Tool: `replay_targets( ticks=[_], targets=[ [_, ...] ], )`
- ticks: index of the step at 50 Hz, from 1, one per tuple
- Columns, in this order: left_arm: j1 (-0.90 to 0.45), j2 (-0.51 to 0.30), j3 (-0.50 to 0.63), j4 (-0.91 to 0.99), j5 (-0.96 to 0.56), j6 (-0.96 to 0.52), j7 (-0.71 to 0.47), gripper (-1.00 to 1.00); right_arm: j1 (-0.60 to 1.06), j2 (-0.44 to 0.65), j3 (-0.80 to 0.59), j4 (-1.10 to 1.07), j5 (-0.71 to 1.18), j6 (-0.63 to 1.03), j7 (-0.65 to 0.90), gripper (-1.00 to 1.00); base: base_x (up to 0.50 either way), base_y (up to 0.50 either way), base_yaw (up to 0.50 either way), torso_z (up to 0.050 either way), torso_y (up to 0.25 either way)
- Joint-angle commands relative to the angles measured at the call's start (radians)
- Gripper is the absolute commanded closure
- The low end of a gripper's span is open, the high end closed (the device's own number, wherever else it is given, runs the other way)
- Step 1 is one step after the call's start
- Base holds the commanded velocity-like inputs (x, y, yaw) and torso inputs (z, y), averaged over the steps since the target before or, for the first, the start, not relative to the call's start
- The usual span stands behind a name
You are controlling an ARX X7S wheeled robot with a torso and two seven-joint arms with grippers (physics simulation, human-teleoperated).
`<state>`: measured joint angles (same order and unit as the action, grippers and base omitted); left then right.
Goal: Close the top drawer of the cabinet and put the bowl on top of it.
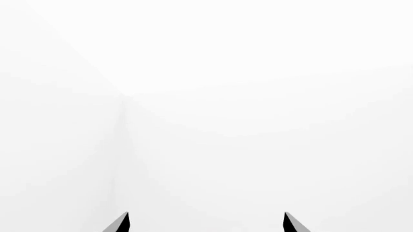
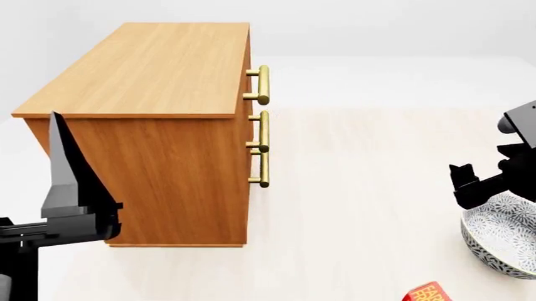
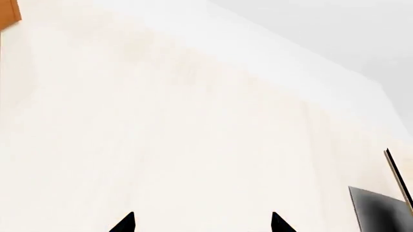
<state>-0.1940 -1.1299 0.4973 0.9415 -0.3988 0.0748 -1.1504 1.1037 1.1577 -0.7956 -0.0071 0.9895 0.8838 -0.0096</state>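
Three views, taken in turn.
Head view, cabinet: one cabinet (image 2: pixel 159 113) stands left of centre, its flat top bare, its drawer side facing right onto a wide pale floor (image 2: pixel 360 207).
Head view, drawers: three brass handles in a column; the top drawer (image 2: pixel 250 84) sits flush with the two below it.
Head view, bowl: one bowl (image 2: pixel 503 241) low at the right edge, partly cut off, well apart from the cabinet.
Head view, right gripper: the right gripper (image 2: pixel 473 182) is just above the bowl's rim; contact cannot be told.
Head view, left gripper: the left gripper (image 2: pixel 71 182) is in front of the cabinet's near left corner.
Head view, extra: one red box corner (image 2: pixel 428 293) at the bottom edge.
Left wrist view: two dark fingertips (image 1: pixel 119 223) spread apart, holding nothing, against blank white.
Right wrist view: two fingertips (image 3: pixel 125 223) spread, empty, over pale floor; a sliver of the cabinet at one corner.
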Motion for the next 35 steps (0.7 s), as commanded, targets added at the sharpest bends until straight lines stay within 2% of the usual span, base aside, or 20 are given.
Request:
replay_targets(
  ticks=[1, 19, 35],
  targets=[
    [0.007, 0.006, 0.002, -0.015, 0.009, 0.013, 0.006, -1.00, -0.030, 0.033, -0.023, 0.038, 0.016, 0.043, -0.025, -1.00, 0.00, 0.00, 0.00, 0.000, 0.000],
    [0.064, 0.035, 0.026, -0.081, 0.089, 0.086, 0.012, -1.00, -0.128, 0.062, -0.024, 0.087, 0.079, 0.014, -0.031, -1.00, 0.00, 0.00, 0.00, 0.000, 0.000],
    [0.091, 0.057, 0.039, -0.118, 0.132, 0.124, 0.018, -1.00, -0.169, 0.013, -0.039, 0.154, 0.069, -0.022, -0.033, -1.00, 0.00, 0.00, 0.00, 0.000, 0.000]
  ],
)
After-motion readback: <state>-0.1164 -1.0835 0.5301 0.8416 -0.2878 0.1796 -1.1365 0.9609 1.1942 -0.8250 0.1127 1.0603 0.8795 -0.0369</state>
